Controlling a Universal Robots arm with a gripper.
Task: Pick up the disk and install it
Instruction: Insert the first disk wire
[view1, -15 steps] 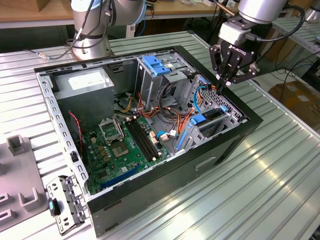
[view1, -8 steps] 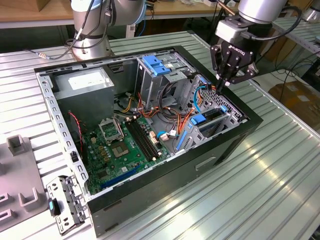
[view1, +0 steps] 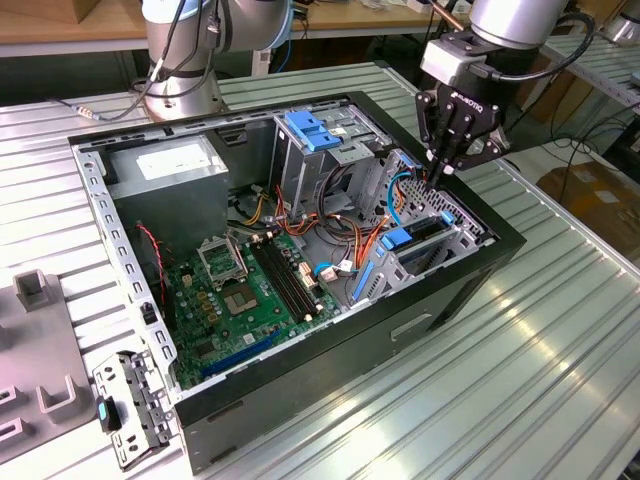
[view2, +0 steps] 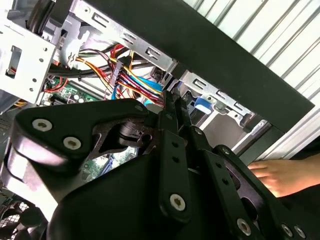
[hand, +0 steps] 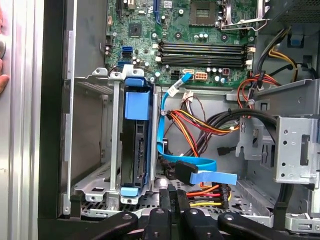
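In the exterior view, the black three-link gripper (view1: 447, 170) hangs over the drive cage at about two o'clock of the open black tower computer case (view1: 300, 250), which lies on its side on the ribbed metal surface (view1: 560, 330). Its fingers (view1: 440, 160) are drawn together with probably something thin between them. The flat silver-and-black disk with blue plastic rails (view1: 425, 232) stands on edge in the grey metal cage, just below the fingertips.

In the second wrist view, the gripper's black linkages are clenched, and past them lie the bundle of red, yellow and blue cables (view2: 131, 75) and a blue rail tab (view2: 202, 104). A person's hand (view2: 280, 175) rests beside the case at about four o'clock.

In the first wrist view, the disk (hand: 136, 145) sits in its slot between blue end tabs, with the closed fingers (hand: 172, 200) near it at about five o'clock, close to the flat blue data cable (hand: 197, 172).

My judgement: the disk looks seated, so the work is at the install's end; any next move calls for clearing the cables without snagging.
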